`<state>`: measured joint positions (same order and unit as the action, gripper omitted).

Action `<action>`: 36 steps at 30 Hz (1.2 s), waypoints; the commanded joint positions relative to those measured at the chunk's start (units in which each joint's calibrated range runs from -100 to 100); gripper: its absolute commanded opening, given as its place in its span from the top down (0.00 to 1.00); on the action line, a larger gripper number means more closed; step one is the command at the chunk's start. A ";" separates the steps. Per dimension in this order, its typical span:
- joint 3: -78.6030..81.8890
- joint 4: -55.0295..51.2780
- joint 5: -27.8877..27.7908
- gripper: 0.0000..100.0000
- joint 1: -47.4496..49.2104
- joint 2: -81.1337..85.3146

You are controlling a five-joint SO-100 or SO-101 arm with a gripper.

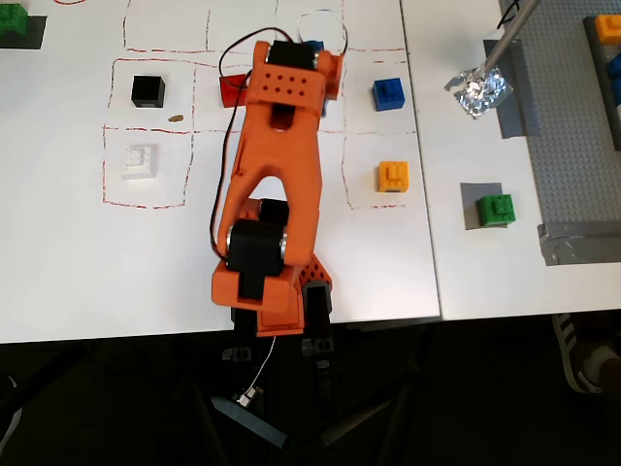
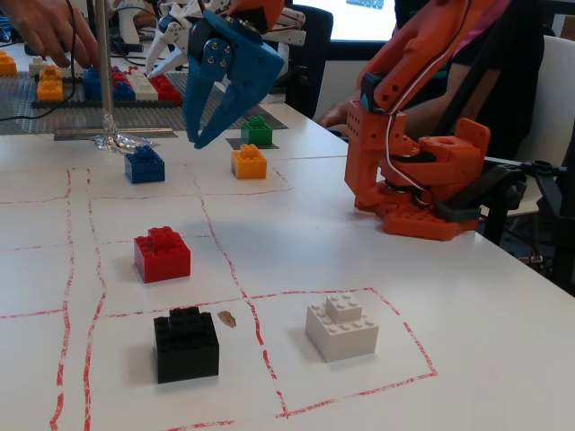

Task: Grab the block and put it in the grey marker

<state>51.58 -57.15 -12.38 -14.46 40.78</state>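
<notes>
Already the block [image 1: 495,209] sits on the grey marker [image 1: 470,193], fingers [image 2: 208,121] seemingly empty.

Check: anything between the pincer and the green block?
Nothing directly. The closed pincer hangs raised; the blue brick and orange-yellow brick flank the line to the green block, which already sits on the grey marker.

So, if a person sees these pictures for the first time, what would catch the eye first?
Probably the big orange arm, stretched over the middle of the white table in the overhead view. Its blue hand hangs closed and empty above the red-lined squares in the fixed view. Coloured bricks come next, notably the green block sitting on the grey marker at the right.
</notes>
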 commanded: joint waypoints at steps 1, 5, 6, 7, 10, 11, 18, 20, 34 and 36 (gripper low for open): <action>2.82 8.01 3.76 1.00 2.86 7.77; 10.62 12.83 8.01 1.00 5.59 14.41; 13.15 14.13 8.69 1.00 6.30 16.74; 15.87 15.52 9.13 1.00 7.09 19.24; 25.94 19.60 9.72 1.00 9.56 28.80; 29.11 20.26 9.72 1.00 10.53 31.64; 44.34 20.42 11.28 1.00 13.18 45.09; 46.97 20.17 11.18 1.00 13.88 47.33; 48.24 6.95 12.45 1.00 15.12 58.01; 48.24 5.97 12.50 1.00 14.94 58.79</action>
<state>98.92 -50.40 -0.71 0.60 98.02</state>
